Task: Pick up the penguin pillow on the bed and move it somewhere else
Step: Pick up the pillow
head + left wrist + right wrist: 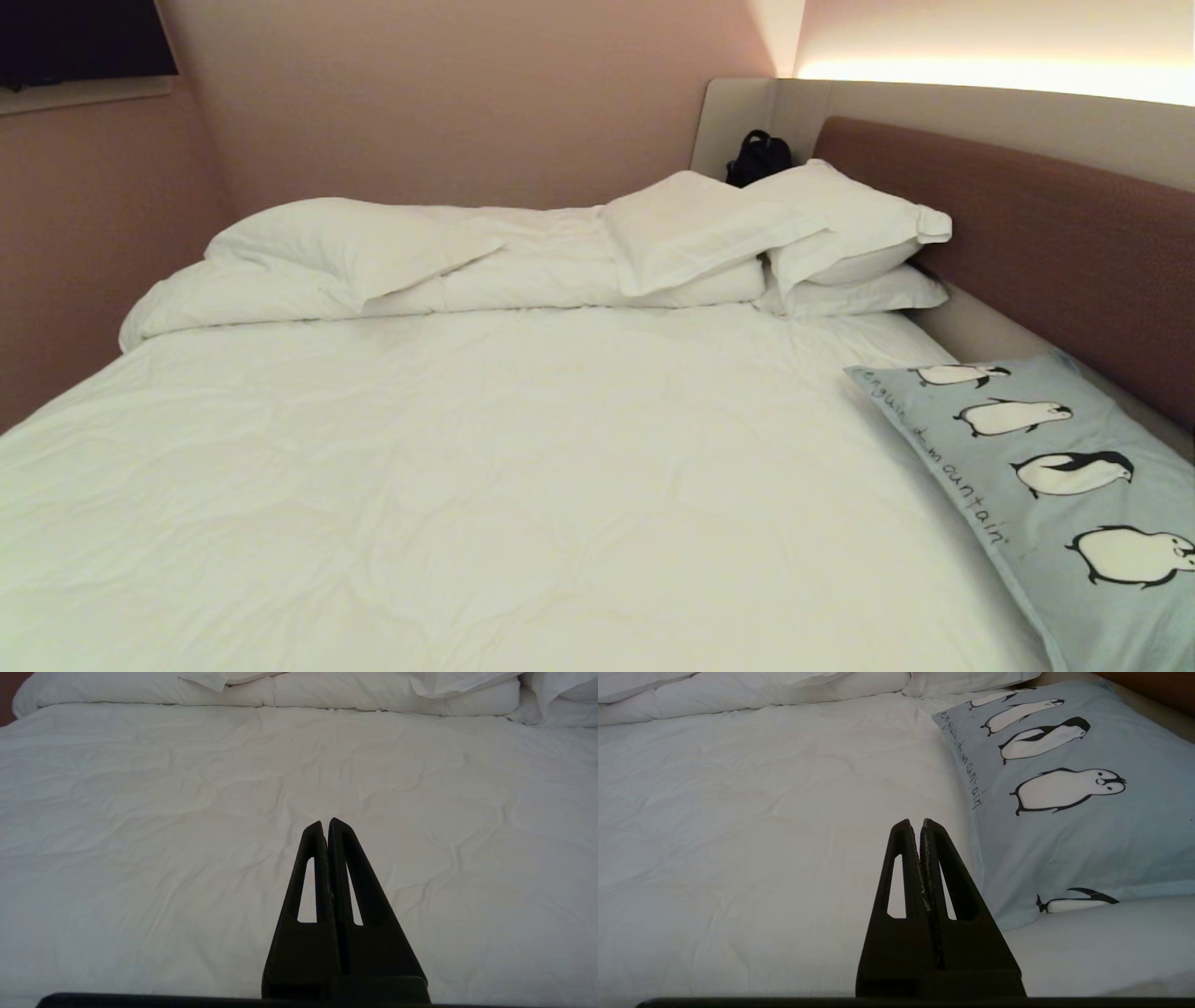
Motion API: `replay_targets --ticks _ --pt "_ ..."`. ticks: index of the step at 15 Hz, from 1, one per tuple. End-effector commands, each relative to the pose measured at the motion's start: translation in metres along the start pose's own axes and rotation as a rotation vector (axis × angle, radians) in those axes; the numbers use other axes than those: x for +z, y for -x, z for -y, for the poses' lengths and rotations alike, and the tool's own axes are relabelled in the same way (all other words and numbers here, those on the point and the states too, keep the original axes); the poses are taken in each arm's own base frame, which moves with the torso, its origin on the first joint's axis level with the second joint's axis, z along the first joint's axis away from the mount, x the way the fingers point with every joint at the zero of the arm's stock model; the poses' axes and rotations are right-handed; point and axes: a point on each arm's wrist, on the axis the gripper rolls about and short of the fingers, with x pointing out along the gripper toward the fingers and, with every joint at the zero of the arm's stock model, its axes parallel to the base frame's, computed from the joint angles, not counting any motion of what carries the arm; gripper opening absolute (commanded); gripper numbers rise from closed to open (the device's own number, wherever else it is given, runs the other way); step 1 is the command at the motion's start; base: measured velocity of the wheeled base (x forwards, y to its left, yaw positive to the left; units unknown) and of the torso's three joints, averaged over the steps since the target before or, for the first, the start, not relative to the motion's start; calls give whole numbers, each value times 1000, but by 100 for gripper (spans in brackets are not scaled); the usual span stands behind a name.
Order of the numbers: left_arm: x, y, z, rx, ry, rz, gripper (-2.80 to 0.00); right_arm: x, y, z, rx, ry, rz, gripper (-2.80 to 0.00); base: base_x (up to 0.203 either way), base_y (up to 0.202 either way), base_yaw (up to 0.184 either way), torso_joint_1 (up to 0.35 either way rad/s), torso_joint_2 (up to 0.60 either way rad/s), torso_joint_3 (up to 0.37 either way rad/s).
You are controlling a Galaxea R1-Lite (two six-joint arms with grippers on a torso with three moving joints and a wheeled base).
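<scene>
Right now the penguin pillow (pixel 1055 485) is lying flat at the right side of the bed (pixel 485 467), its far long edge resting against the padded frame below the brown headboard (pixel 1046 243), well apart from the white pillows (pixel 775 233) stacked at the far end. By the look of it, it is going to handle as something light, soft and floppy: the cotton cover is creasing easily and the filling is sagging at the edges, so a pinch in the middle would likely just sink in. A corner or the near seam, where the fabric is bunching into a thin fold, is looking like the surest place to nip it, though it may droop and swing once lifted.

The right claw (pixel 920 822) is hanging over the sheet with its jaws pressed together and nothing between them; the pillow's near corner is sitting just beside its tips, towards the headboard side, not touching. The left claw (pixel 326 822) is likewise closed and empty, pointing out over bare duvet with the pillow nowhere in its view.
</scene>
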Motion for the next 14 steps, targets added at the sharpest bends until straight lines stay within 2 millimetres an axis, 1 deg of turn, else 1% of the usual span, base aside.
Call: replay_targets --ticks 1,14 --pt "0 0 0 1 1 1 -280 0 0 0 0 0 1 -280 0 0 0 0 0 0" --pt "0 0 0 1 1 1 -280 0 0 0 -1 0 1 -280 0 0 0 0 0 0"
